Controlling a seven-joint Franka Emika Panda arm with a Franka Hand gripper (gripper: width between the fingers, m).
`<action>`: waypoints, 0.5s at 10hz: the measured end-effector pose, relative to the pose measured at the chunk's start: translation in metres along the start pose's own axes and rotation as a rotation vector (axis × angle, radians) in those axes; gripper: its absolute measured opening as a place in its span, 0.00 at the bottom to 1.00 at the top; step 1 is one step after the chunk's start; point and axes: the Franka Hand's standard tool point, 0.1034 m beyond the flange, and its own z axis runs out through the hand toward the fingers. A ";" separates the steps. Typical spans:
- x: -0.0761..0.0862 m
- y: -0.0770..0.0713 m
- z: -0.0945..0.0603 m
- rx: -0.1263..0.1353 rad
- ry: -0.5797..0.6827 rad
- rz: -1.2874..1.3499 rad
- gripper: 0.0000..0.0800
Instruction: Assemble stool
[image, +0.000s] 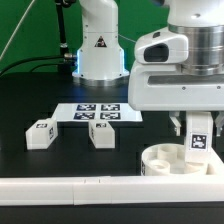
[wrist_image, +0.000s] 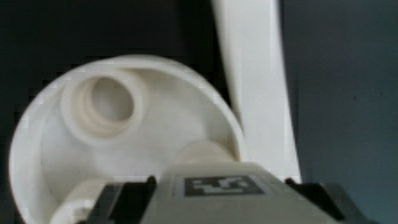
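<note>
The fingers (wrist_image: 121, 200) grip a leg block (wrist_image: 222, 182) over the seat (wrist_image: 54, 140); both views show its socket (wrist_image: 107, 102)

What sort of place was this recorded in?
Probably a robotics lab bench: a black table with a fixed marker board, a green backdrop, and a gripper holding a tagged leg block above the seat disc.
</note>
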 end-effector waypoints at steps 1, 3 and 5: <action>0.002 -0.002 0.000 0.001 0.000 0.121 0.42; 0.007 -0.004 0.000 0.068 -0.011 0.391 0.42; 0.006 -0.006 0.000 0.071 -0.016 0.483 0.42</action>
